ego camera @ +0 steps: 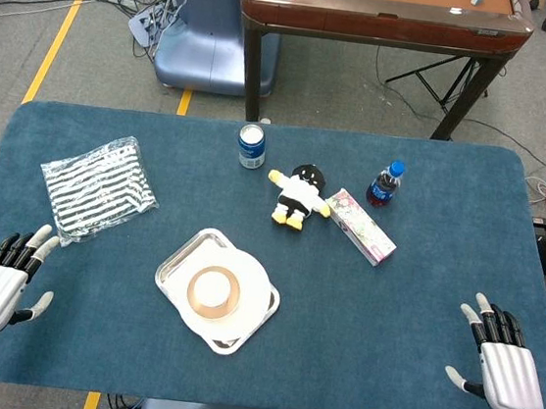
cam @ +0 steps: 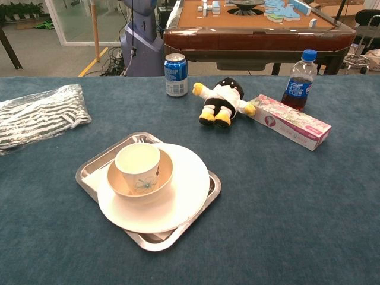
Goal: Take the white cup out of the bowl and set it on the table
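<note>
Shiny metal tray (cam: 209, 191), glossy white cup (cam: 138, 166) w/ matt cloth-covered table (cam: 285, 202).

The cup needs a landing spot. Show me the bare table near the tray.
Open cloth lies right of the metal tray, reaching to the right hand and below the pink box. A smaller patch sits between the tray and the left hand. The far side is crowded: soda can, plush toy, bottle.
</note>
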Available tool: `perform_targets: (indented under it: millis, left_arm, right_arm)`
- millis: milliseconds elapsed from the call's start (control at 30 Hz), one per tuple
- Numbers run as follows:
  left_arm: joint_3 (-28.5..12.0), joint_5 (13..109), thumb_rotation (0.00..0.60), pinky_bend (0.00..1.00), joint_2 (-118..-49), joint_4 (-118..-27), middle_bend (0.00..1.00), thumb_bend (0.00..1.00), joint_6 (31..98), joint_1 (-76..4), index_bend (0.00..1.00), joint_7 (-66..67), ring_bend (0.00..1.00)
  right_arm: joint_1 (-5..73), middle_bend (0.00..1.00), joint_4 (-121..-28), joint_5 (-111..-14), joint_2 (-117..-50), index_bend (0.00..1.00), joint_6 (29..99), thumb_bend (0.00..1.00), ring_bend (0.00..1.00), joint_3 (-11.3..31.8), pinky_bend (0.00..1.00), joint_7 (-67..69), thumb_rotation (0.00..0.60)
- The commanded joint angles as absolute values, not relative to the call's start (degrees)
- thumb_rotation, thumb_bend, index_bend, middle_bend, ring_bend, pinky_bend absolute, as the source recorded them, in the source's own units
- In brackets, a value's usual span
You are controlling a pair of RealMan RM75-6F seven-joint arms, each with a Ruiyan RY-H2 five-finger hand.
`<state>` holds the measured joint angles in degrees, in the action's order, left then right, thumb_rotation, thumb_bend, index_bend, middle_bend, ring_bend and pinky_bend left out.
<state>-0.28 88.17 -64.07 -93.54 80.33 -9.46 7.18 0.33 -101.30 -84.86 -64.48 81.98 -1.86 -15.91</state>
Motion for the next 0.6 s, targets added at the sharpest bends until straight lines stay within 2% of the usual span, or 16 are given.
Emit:
perform_targets:
  millis: [33,600]
  left_arm:
    - [-0.25,88.3,0.6,0.0,-64.14,-93.59,0.0,0.32,80.49,-9.43,0.0,7.43,0.0]
    - [-0.36,86.9,0.6,0.0,-64.32,-93.33,0.0,0.32,78.61,-10.11,0.0,7.65,0.0]
  right_arm:
    - [0.4,0.0,-101.09,-84.8,-64.56,0.0,81.63,0.22,0.0,-2.0,0.0,-16.08,0.6]
    - [1.36,0.0,-100.99,-82.87,-64.75,0.0,79.87,0.22,0.0,-1.08,0.0,-16.02,0.6]
